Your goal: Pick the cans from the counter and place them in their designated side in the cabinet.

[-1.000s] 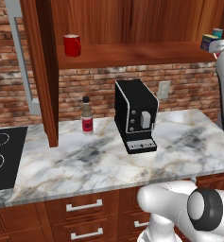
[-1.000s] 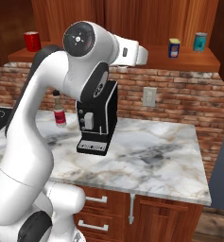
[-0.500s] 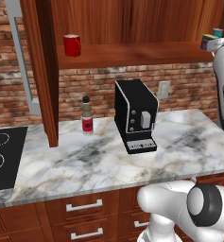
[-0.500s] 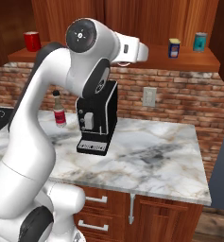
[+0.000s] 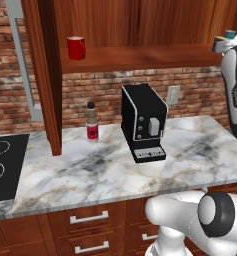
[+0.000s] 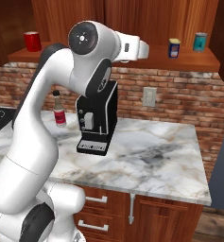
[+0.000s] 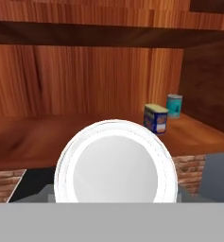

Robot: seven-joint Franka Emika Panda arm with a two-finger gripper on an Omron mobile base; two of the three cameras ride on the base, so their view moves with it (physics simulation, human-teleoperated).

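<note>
The round white top of a can (image 7: 114, 169) sits close to the camera, low in the hand view, with my gripper (image 6: 142, 48) shut on it at shelf height in front of the cabinet (image 6: 146, 60). The can's sides and my fingertips are hidden. Farther along the plank shelf (image 7: 42, 137) stands the dark blue can with a yellow top (image 7: 155, 118) (image 6: 174, 47), a little ahead and to the right of the held one. The marble counter (image 5: 90, 170) lies below.
A teal can (image 7: 174, 105) (image 6: 200, 41) stands behind the blue one, near the cabinet's right wall. A red mug (image 5: 76, 47) is at the shelf's left end. The counter holds a black coffee machine (image 5: 142, 122) and a small bottle (image 5: 92, 123). The cabinet door (image 5: 42, 75) hangs open at the left.
The hand has edged slightly up and to the right along the shelf with the can in it. Nothing else has moved.
</note>
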